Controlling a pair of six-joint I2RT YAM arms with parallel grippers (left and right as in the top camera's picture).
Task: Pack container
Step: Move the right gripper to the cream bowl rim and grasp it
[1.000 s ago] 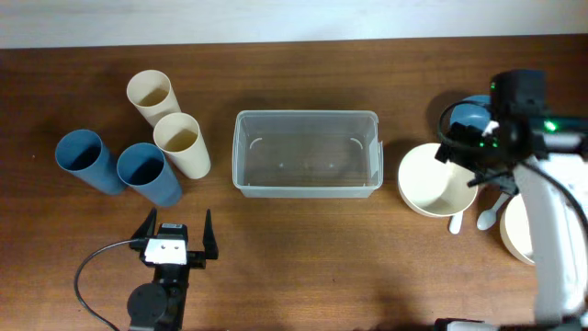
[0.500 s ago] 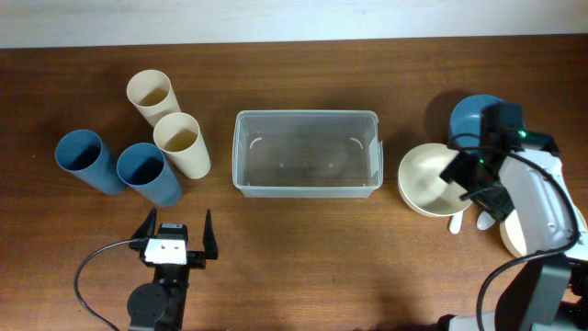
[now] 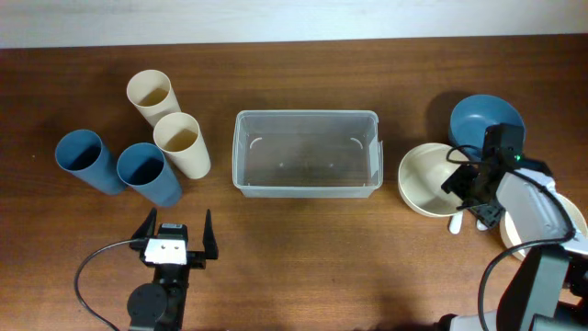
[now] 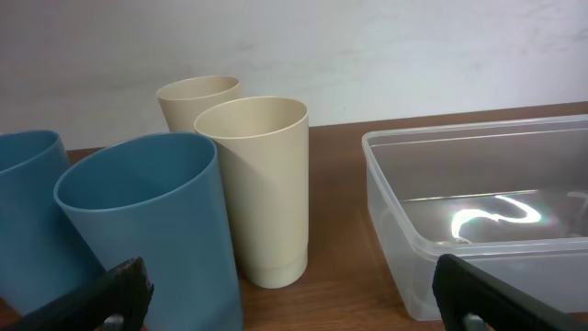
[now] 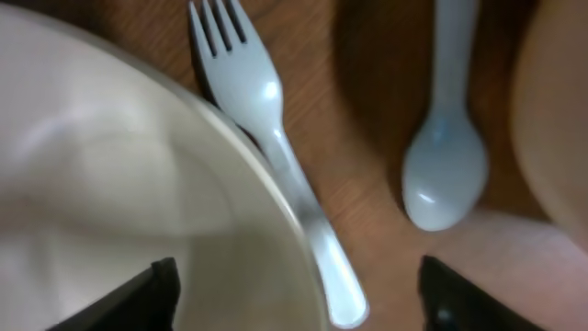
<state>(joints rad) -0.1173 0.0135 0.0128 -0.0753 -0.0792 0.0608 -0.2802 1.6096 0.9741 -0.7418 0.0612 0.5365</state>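
Mira: Where was the container (image 3: 306, 152) at that point?

Tol: In the middle of the table (image 3: 303, 267), just where it had been a second before, and bare inside. Nothing had been packed.

Mira: So what had changed?

Tol: Only the right arm. A second earlier it had hung over the blue bowl (image 3: 480, 118) at the far right. Now that bowl lay uncovered, and the right gripper (image 5: 299, 276) had come forward and low over the right rim of the cream bowl (image 3: 424, 179) near the container's right end.

Mira: Holding anything?

Tol: No. Its wrist camera showed the fingers apart, with the white fork (image 5: 276, 156) close against the bowl's rim and its handle running down between them. The white spoon (image 5: 446, 175) lay to one side, apart from the fork. Nothing was clamped.

Mira: And the left gripper (image 3: 180, 216)?

Tol: Spread wide near the front edge, unmoved, holding nothing. It faced the cream cups (image 3: 181, 142) and blue cups (image 3: 147, 173) left of the container.

Mira: What did that mean for the job?

Tol: I judged the fork to be the first pick. Its handle lay flat on the wood, tight to the bowl, so closing fingers might catch the rim.
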